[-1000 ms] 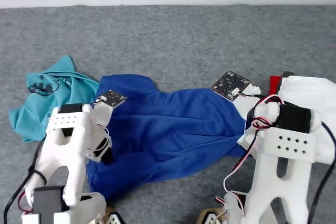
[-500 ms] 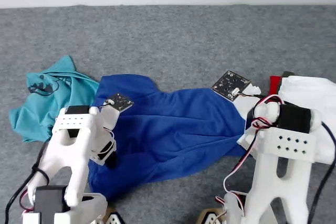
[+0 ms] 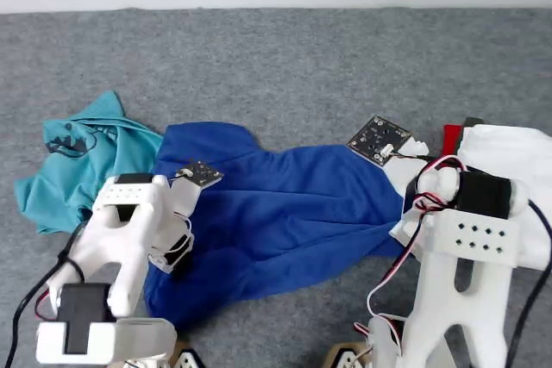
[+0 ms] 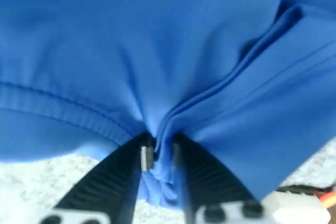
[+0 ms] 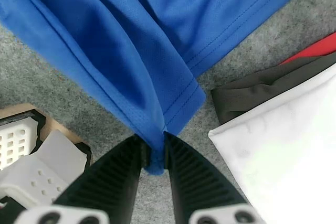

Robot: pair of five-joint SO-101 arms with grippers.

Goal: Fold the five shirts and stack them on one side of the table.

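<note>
Across the grey table (image 3: 285, 58) lies the blue shirt (image 3: 285, 213), first fold in hand by my reckoning. My left gripper (image 4: 157, 156) clamps its bunched hem and my right gripper (image 5: 155, 153) nips a corner beside the white shirt (image 3: 509, 161). Both arms crouch low, wrists down. Next I should lift evenly and carry the edge across

Soft, even light covers the tabletop (image 3: 302, 66). Faint shadows lie in the folds of the blue shirt (image 3: 293, 213).
</note>
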